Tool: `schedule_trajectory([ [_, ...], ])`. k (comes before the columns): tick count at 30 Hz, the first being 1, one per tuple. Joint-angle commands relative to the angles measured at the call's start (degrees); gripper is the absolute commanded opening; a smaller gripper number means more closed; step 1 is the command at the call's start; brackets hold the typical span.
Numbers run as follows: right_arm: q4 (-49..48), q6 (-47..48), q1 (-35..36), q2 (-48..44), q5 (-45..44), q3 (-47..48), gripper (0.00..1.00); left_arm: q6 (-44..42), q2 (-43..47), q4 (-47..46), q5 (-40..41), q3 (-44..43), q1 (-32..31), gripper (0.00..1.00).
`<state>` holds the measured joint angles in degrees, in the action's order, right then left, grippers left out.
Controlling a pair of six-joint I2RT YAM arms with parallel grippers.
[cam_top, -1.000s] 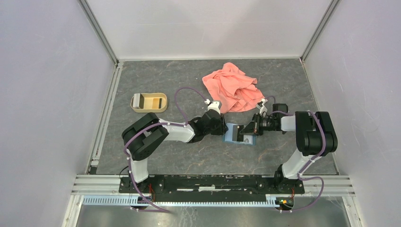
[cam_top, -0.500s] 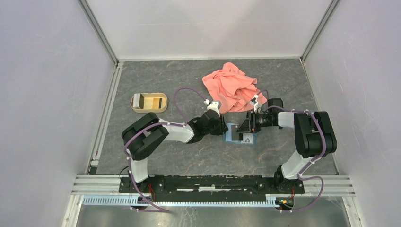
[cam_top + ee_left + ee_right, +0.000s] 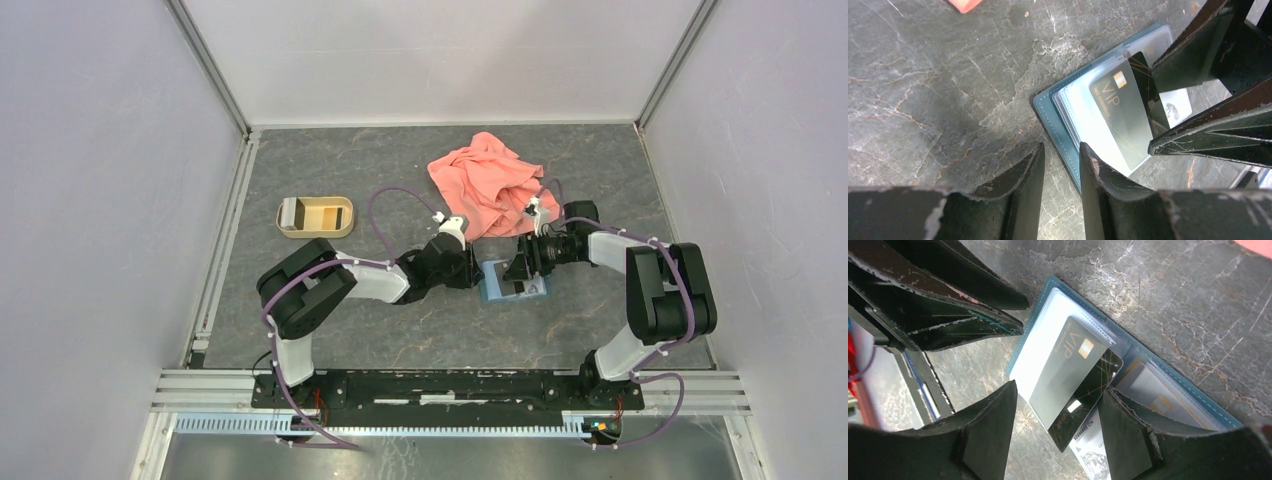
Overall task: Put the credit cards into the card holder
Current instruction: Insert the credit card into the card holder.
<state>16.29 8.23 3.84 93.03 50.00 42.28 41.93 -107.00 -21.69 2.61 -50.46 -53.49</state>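
The card holder (image 3: 1073, 120) is teal — paler inside — the credit card (image 3: 1123, 115) dark (gold lettering).

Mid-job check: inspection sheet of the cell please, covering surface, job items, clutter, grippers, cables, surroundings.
Surface: grey marbled table, no spills seen.
Job's things: card holder lies open and flat; dark VIP card sits partly in a clear sleeve, one end sticking out; other cards in the opposite side's pockets.
Clutter: pink cloth bunched at the back; tan tray far left.
Grippers: left gripper narrowly open at the holder's edge; right gripper open, fingers either side of the VIP card.
Cables: purple cables looped along both arms, no snag seen.
Surroundings: white walls, metal rail at the near edge.
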Motion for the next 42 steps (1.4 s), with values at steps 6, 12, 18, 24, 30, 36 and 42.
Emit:
schedule_trajectory([
  [6,8.8,17.7,4.7,-1.9,-9.3,4.4,0.69,1.7,3.5,4.2,-2.3,3.6,0.4,0.4],
  [12,9.9,20.6,7.5,-3.4,-13.6,4.8,0.75,2.0,5.5,1.9,-2.3,5.3,0.5,0.41],
  [18,12.5,24.7,9.9,-5.4,-15.0,5.4,0.83,2.1,6.9,0.3,-4.1,6.3,0.6,0.41],
  [24,12.7,27.1,10.8,-7.2,-16.4,4.8,0.89,1.8,8.2,-1.7,-4.9,7.6,0.6,0.41],
  [30,13.3,29.2,12.6,-8.2,-16.8,4.5,0.89,1.8,9.5,-4.5,-5.8,9.1,0.6,0.41],
  [36,15.6,29.1,14.0,-7.4,-13.9,5.0,0.75,2.5,9.9,-5.6,-6.8,9.4,0.6,0.41],
  [42,16.9,27.8,14.0,-5.9,-10.7,5.6,0.79,3.3,9.9,-7.1,-7.9,9.6,0.6,0.41],
])
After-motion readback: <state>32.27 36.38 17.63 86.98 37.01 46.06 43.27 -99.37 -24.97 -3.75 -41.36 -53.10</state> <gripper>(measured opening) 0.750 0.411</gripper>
